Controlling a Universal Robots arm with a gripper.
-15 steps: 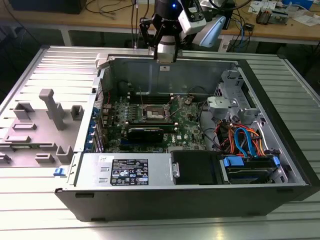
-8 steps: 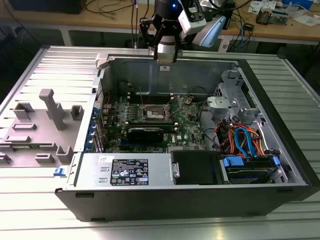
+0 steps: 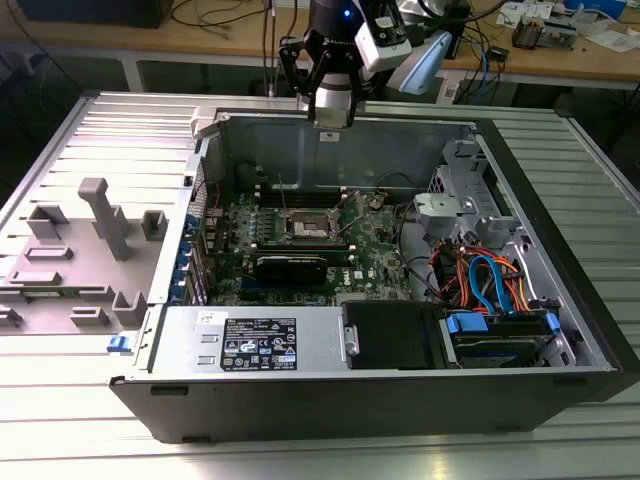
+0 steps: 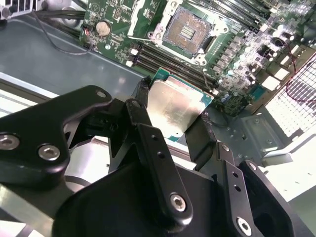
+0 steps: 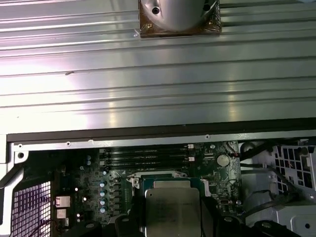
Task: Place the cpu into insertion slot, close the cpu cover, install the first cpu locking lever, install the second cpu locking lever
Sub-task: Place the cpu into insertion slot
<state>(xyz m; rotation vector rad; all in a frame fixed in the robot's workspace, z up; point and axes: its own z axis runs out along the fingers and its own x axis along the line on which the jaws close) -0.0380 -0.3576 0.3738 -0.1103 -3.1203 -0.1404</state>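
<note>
My gripper [image 3: 332, 118] hangs above the far wall of the open computer case [image 3: 560, 300], shut on the cpu [image 4: 174, 104]. The chip's dull silver top faces the cameras in both wrist views, with a black finger [image 4: 142, 96] at each side edge. In the first wrist view the cpu [image 5: 172, 213] sits between the fingers [image 5: 207, 219]. The insertion slot [image 4: 188, 29] lies open on the green motherboard [image 3: 370, 255], its beige contact field bare. It also shows as the insertion slot [image 3: 312, 231] in the exterior view. The cpu cover [image 4: 146, 16] looks raised at the slot's edge.
Black memory slots [image 4: 163, 61] run between the slot and the case wall. A power supply [image 3: 250, 342] and a drive bay with orange and blue cables [image 3: 490, 285] fill the case's near side. A grey fixture block [image 3: 100, 215] stands at the exterior view's left.
</note>
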